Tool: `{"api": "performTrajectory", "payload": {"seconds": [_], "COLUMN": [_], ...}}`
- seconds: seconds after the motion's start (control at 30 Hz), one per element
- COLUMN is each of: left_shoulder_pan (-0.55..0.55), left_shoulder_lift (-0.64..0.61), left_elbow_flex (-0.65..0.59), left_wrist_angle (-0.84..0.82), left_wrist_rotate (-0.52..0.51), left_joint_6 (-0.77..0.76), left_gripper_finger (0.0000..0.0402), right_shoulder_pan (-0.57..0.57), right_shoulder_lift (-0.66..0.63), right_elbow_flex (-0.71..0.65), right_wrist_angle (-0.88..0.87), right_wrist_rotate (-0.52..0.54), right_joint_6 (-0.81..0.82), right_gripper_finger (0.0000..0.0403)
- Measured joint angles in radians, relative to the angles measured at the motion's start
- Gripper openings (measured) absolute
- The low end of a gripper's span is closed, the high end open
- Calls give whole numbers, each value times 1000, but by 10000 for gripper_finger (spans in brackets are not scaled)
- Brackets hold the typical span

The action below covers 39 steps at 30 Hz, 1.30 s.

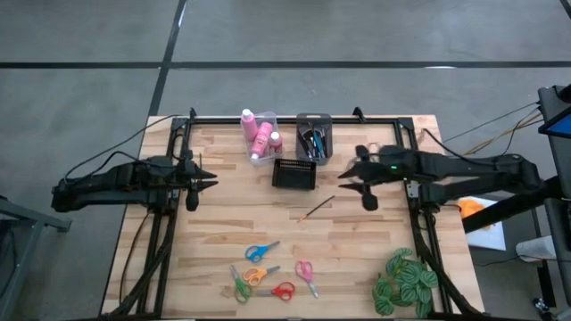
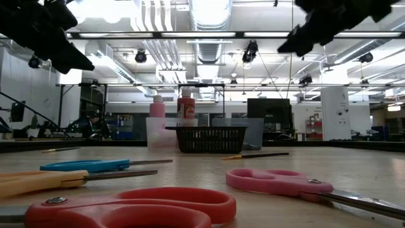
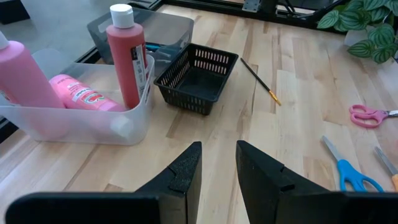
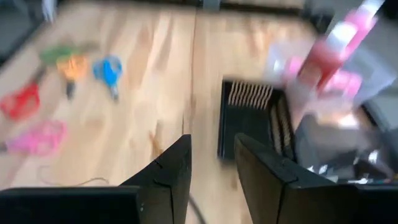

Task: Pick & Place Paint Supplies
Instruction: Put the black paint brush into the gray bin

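Three pink and red bottles (image 1: 261,134) with white caps stand or lie in a clear bin (image 3: 127,127) at the far middle. Beside it, a grey bin (image 1: 313,135) holds several paintbrushes. One loose paintbrush (image 1: 317,208) lies flat on the table near an empty black basket (image 1: 294,173). Several scissors (image 1: 268,275) with coloured handles lie flat near the front edge. My left gripper (image 3: 217,146) hovers open at the table's left, pointing at the bins. My right gripper (image 4: 211,140) hovers open at the right, above the table and aimed at the basket. Neither holds anything.
A green leafy plant (image 1: 406,281) sits at the front right corner. A dark frame rail (image 1: 294,119) runs along the table's far edge behind the bins. Bare wood lies between the basket and the scissors.
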Motion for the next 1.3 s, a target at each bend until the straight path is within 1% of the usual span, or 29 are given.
{"api": "performTrajectory", "payload": {"seconds": [0.17,0.3,0.43,0.6,0.73,0.83,1.03,1.3], "left_shoulder_pan": [0,0,0,0,0,0,0,0], "left_shoulder_lift": [0,0,0,0,0,0,0,0], "left_elbow_flex": [0,0,0,0,0,0,0,0], "left_wrist_angle": [0,0,0,0,0,0,0,0], "left_wrist_rotate": [0,0,0,0,0,0,0,0], "left_joint_6": [0,0,0,0,0,0,0,0], "left_gripper_finger": [102,102,102,102,102,102,102,102], "right_shoulder_pan": [0,0,0,0,0,0,0,0], "right_shoulder_lift": [198,331,437,555,631,687,776,824], "right_elbow_flex": [140,223,261,278,281,280,280,279], "right_wrist_angle": [-128,-230,-261,-258,-242,-244,-237,-212], "right_wrist_rotate": [-7,-86,-124,-126,-121,-92,-1,2], "right_joint_6": [1,-77,-170,-264,-261,-266,-308,-338], "right_gripper_finger": [121,121,121,121,121,121,121,121]}}
